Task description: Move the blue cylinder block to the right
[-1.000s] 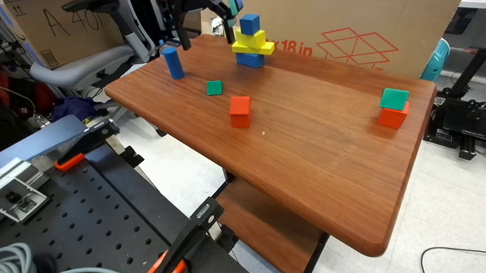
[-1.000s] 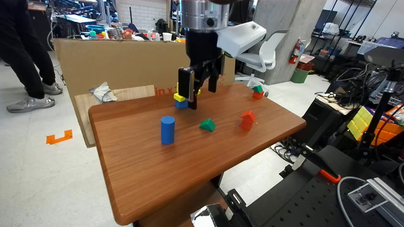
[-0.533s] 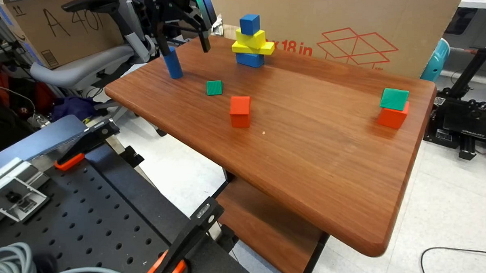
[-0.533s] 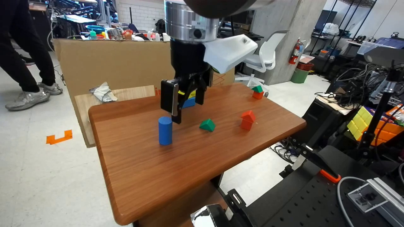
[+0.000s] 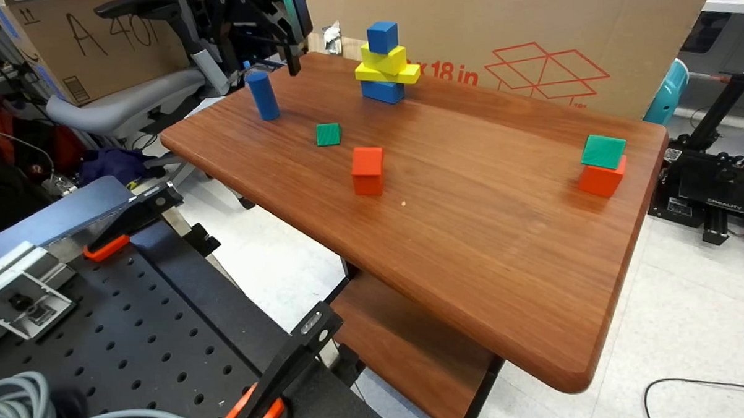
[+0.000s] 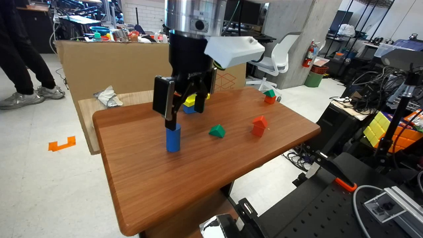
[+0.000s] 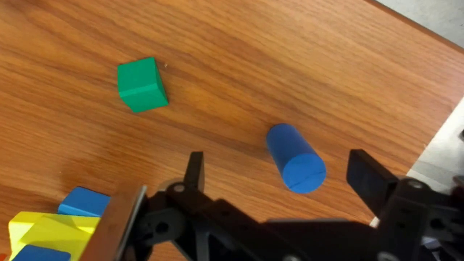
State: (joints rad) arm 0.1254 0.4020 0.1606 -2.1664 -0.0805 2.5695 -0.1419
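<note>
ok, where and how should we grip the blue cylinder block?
Probably the upper side wall of the blue cylinder block, from straight above, open pincer straddling it. It stands upright, taller than wide, straight-sided, with no other block touching it. In the wrist view it looks off-centre in the gap, so centre first.

In an exterior view we hold our wrist (image 6: 195,16) nearly upright, its white casing (image 6: 234,49) jutting sideways, our hand (image 6: 185,116) pointing down beneath it. In the wrist view our two black fingers (image 7: 368,179) stand spread well apart from each other.
</note>
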